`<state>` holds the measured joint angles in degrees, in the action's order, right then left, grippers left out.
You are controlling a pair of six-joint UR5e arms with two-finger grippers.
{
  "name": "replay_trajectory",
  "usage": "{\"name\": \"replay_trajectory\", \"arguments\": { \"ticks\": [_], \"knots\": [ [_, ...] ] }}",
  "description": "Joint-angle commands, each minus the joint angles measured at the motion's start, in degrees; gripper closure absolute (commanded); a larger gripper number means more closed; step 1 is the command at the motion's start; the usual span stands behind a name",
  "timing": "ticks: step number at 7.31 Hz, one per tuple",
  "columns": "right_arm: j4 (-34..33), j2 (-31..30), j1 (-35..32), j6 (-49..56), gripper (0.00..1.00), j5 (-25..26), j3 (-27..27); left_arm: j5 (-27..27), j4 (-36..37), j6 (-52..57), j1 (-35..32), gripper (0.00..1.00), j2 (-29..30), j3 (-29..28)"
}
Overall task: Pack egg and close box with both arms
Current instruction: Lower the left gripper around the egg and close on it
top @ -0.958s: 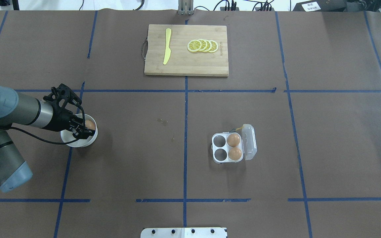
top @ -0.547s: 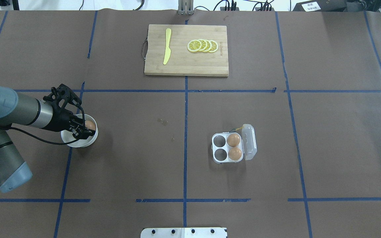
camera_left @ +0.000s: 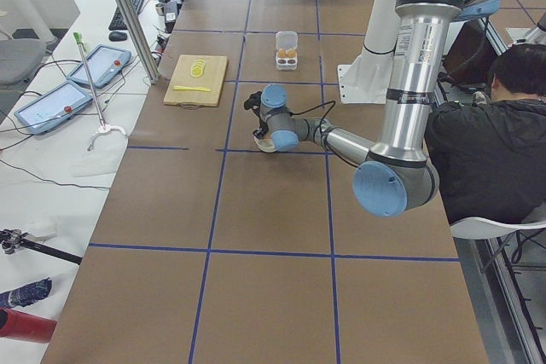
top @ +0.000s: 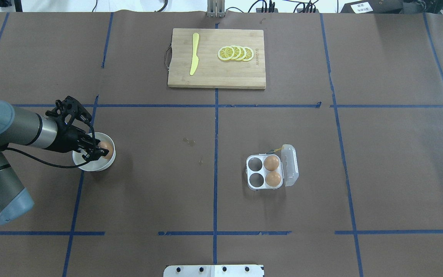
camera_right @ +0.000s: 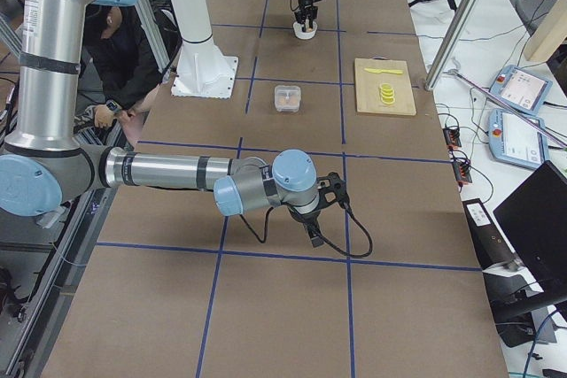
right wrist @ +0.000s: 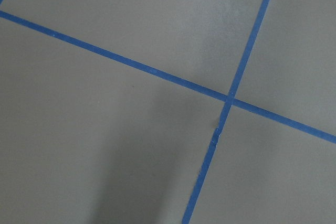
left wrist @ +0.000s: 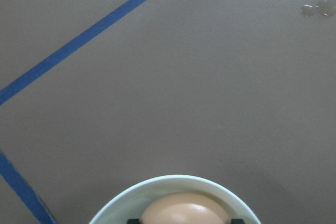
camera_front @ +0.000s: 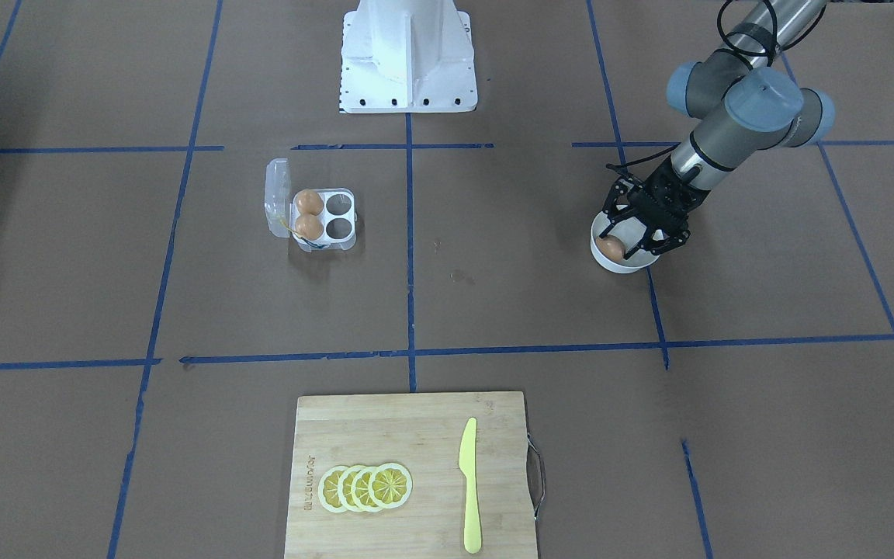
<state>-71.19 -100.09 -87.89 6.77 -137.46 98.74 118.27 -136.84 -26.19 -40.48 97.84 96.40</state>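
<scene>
The egg [top: 106, 147] lies in a round white bowl [top: 90, 166] at the table's left. My left gripper [top: 99, 152] reaches into the bowl and is part open around the egg. In the left wrist view the egg [left wrist: 184, 209] sits between two dark tips at its sides. The front view shows the egg [camera_front: 611, 248] low inside the bowl [camera_front: 627, 266]. The box [top: 264, 187] stands open right of centre, its lid [top: 290, 165] hinged out to the right. Two other brown eggs [top: 271, 162] fill its right cells; the left cells are empty. My right gripper [camera_right: 316, 235] shows only in the exterior right view; I cannot tell its state.
A wooden cutting board [top: 216, 79] with a yellow knife [top: 194, 54] and lemon slices [top: 235, 53] lies at the far middle. The white pedestal base [camera_front: 408, 54] stands at the robot's side. Blue tape lines cross the brown table.
The left arm has risen a little and the bowl has slid slightly right. The egg stays between the fingers in the bowl.
</scene>
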Motion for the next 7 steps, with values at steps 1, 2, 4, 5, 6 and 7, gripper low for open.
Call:
{"name": "replay_trajectory", "arguments": {
  "ticks": [1, 2, 4, 5, 6, 7],
  "knots": [
    [0.0, 0.1, 0.0, 0.0, 0.00, 0.0, 0.0, 0.3, -0.2, 0.1, -0.4, 0.61, -3.4, 2.9],
    [0.0, 0.0, 0.0, 0.0, 0.00, 0.0, 0.0, 0.2, -0.2, 0.1, -0.3, 0.58, -4.3, 3.4],
    [0.0, 0.1, 0.0, 0.0, 0.00, 0.0, 0.1, -0.1, -0.1, 0.0, 0.1, 0.44, -3.4, 2.4],
    [0.0, 0.1, 0.0, 0.0, 0.00, 0.0, 0.1, -0.1, 0.0, 0.0, 0.2, 0.41, -3.2, 2.4],
    [0.0, 0.1, 0.0, 0.0, 0.00, 0.0, 0.1, -0.1, 0.2, -0.5, 0.2, 0.39, -2.4, 2.0],
    [0.0, 0.1, 0.0, 0.0, 0.00, 0.0, 0.1, -0.1, 0.2, -0.7, 0.2, 0.39, -1.2, 0.8]
  ]
}}
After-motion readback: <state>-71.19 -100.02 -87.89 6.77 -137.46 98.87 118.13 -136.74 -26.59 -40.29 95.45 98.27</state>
